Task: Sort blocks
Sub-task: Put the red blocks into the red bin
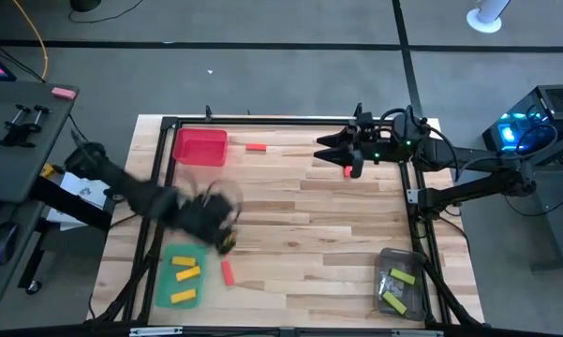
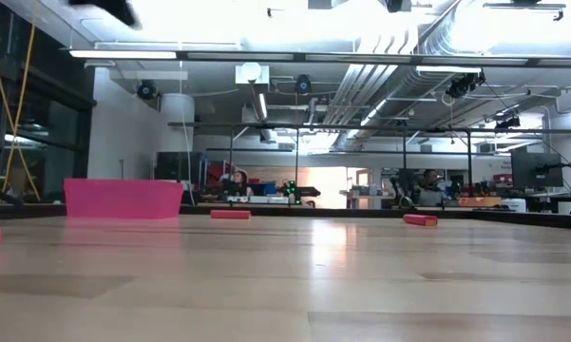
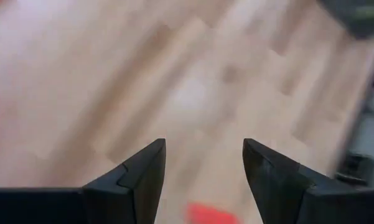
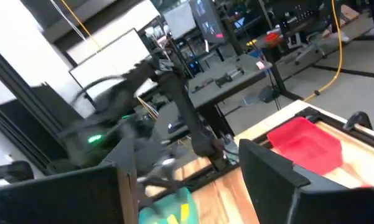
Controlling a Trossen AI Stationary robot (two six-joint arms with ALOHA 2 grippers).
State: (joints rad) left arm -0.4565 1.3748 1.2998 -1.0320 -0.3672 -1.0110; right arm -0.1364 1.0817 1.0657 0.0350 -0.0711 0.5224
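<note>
Wood-plank table [image 1: 337, 225] in open workshop

The left arm reaches in from the table's left edge and runs diagonally toward the near-left part of the table, its outline smeared in the high view. The left gripper [image 1: 223, 234] hangs above the boards, and in its own wrist view the 2 dark fingers [image 3: 139, 180] stand well apart with nothing between them. The right arm comes in from the right side and lies across the far-right part of the table, pointing left. The right gripper [image 1: 330, 154] is partly open, its 2 fingers [image 4: 271, 171] parted and holding nothing
</note>
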